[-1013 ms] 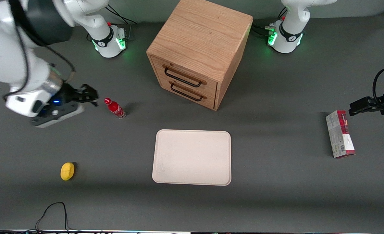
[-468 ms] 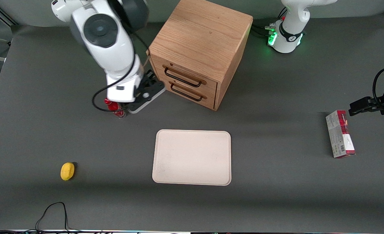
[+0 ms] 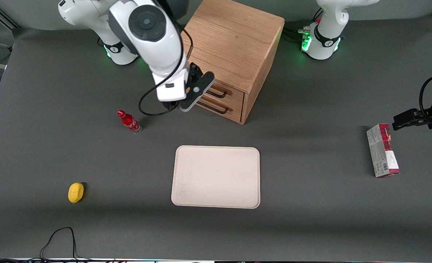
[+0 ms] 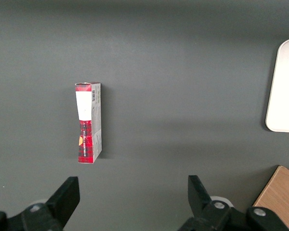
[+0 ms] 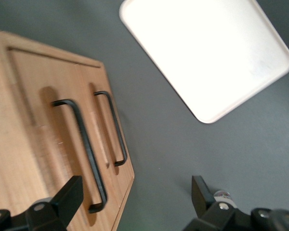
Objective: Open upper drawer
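Note:
The light oak cabinet [image 3: 230,40] stands at the back of the table with two matching drawers. The upper drawer [image 3: 234,93] is shut; its black wire pull [image 3: 218,94] shows only in part, because my gripper [image 3: 181,100] hangs in front of the drawer fronts and covers their working-arm end. The wrist view shows the upper drawer's pull [image 5: 84,154] beside the lower drawer's pull [image 5: 113,130]. My gripper [image 5: 135,195] is open, a short way off the cabinet front, with nothing held between its fingers [image 5: 70,197].
A cream tray [image 3: 216,177] lies nearer the front camera than the cabinet. A red bottle [image 3: 129,121] stands near my gripper, toward the working arm's end. A yellow object [image 3: 76,192] lies nearer the front. A red and grey box [image 3: 382,150] lies toward the parked arm's end.
My arm has swung from the working arm's end of the table, past the red bottle, to the front of the cabinet's drawers. The drawers and the bottle have not moved.

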